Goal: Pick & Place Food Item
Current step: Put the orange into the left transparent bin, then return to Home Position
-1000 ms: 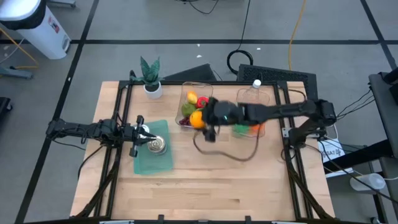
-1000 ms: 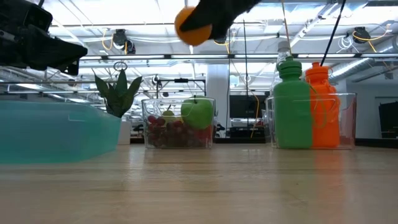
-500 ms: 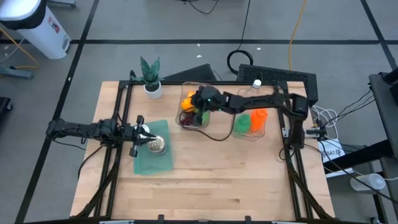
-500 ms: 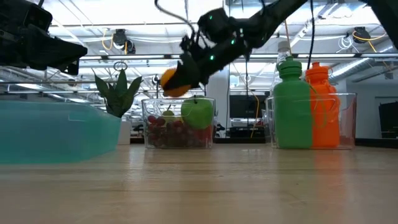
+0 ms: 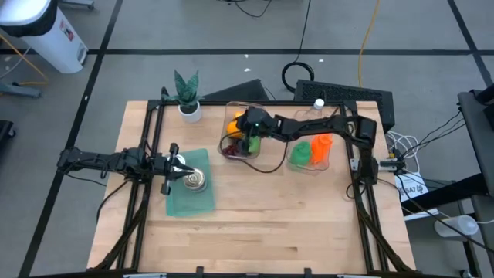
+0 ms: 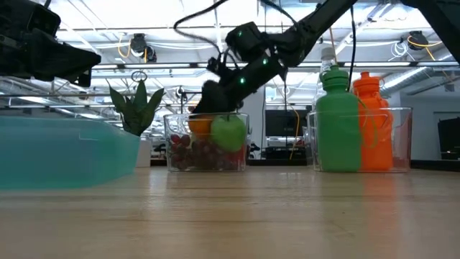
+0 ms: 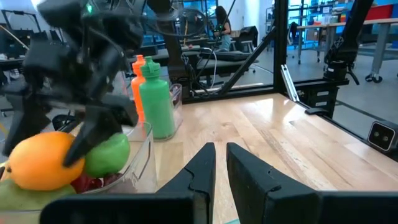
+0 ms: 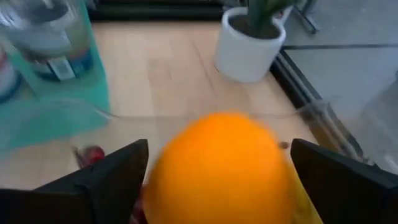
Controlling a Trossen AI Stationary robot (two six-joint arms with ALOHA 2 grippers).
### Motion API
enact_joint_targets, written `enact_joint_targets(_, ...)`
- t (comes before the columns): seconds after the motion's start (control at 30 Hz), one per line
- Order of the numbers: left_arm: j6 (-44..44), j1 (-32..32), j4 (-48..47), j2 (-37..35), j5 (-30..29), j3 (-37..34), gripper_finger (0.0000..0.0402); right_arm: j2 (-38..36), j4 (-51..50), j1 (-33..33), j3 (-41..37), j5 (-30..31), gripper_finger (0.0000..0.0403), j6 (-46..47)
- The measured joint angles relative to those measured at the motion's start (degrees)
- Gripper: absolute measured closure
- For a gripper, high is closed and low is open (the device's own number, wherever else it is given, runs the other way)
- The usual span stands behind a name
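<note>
An orange (image 8: 217,168) lies among the fruit in a clear container (image 6: 170,144), beside a green apple (image 6: 228,133) and red fruit. My right gripper (image 8: 217,177) reaches slanting down into that container, open, with one finger on each side of the orange. In the high view it is at the container's far part (image 5: 244,128). My left gripper (image 7: 221,165) waits shut and level at the table's left, above a teal tray (image 5: 189,199). My right gripper has its fingers (image 8: 118,171) on the orange's two sides (image 8: 158,174), coming slanting down from the table's right. The orange rests on the fruit in the container. I cannot tell whether the fingers touch it.
A second clear container (image 6: 399,137) to the right holds a green bottle (image 6: 338,122) and an orange bottle (image 6: 370,122). A potted plant (image 5: 187,93) stands at the far left. A metal can (image 5: 194,181) sits on the teal tray. Bare wood lies along the near side.
My right gripper has carried the orange from high above the table's middle toward the far left and down, tipping forward. The orange has gone from well above the fruit container into it and now lies among the fruit.
</note>
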Motion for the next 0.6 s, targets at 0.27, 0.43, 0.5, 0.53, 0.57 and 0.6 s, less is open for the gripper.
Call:
enact_joint_targets(0.27, 0.0, 0.0, 0.0, 0.0, 0.0, 0.0, 0.0350, -8.7, -0.1, 1.3, 0.0, -0.7, 0.0019, 0.9)
enact_joint_targets(0.43, 0.0, 0.0, 0.0, 0.0, 0.0, 0.0, 0.0350, -22.9, -7.8, 3.5, -0.1, -3.7, 0.0038, 1.0)
enact_joint_targets(0.5, 0.0, 0.0, 0.0, 0.0, 0.0, 0.0, 0.0350, -29.0, -12.2, 5.1, -1.1, -3.6, 0.0062, 0.8)
enact_joint_targets(0.53, 0.0, 0.0, 0.0, 0.0, 0.0, 0.0, 0.0350, -32.2, -14.2, 6.0, -1.8, -3.5, 0.0079, 0.7)
enact_joint_targets(0.57, 0.0, 0.0, 0.0, 0.0, 0.0, 0.0, 0.0350, -35.3, -15.7, 7.2, -2.5, -3.1, 0.0099, 0.7)
enact_joint_targets(0.6, 0.0, 0.0, 0.0, 0.0, 0.0, 0.0, 0.0350, -38.7, -16.9, 8.4, -3.4, -2.0, 0.0122, 1.0)
